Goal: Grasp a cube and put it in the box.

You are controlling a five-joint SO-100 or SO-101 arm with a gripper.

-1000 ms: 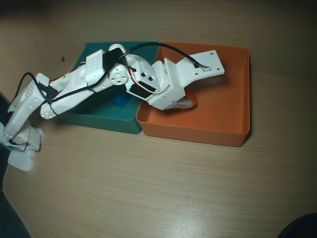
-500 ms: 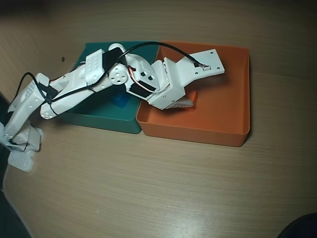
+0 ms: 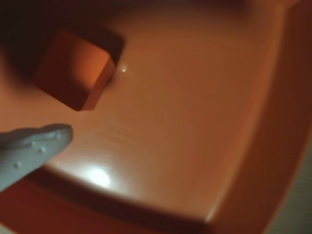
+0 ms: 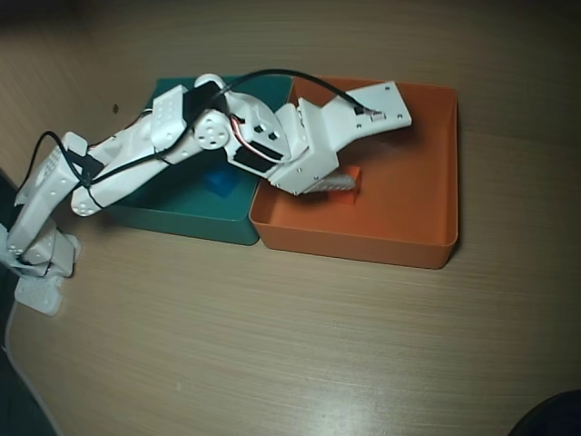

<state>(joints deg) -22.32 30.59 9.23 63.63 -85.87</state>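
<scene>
The small orange cube point(image 3: 73, 73) rests on the floor of the orange box point(image 3: 195, 122) in the wrist view, touching nothing. One white fingertip point(image 3: 44, 141) shows at the lower left, apart from the cube; the other finger is out of that view. In the overhead view my gripper point(image 4: 334, 184) hangs over the left part of the box point(image 4: 408, 218), jaws apart and holding nothing. A corner of the cube point(image 4: 353, 176) peeks out at the gripper's right side.
A teal-green tray point(image 4: 182, 221) stands against the box's left wall with a small blue cube point(image 4: 218, 184) in it, and my arm crosses above it. Bare wooden table point(image 4: 300, 345) spreads in front of both trays.
The arm has drawn back slightly to the left and away from the box floor. The orange cube shows more at the gripper's right side.
</scene>
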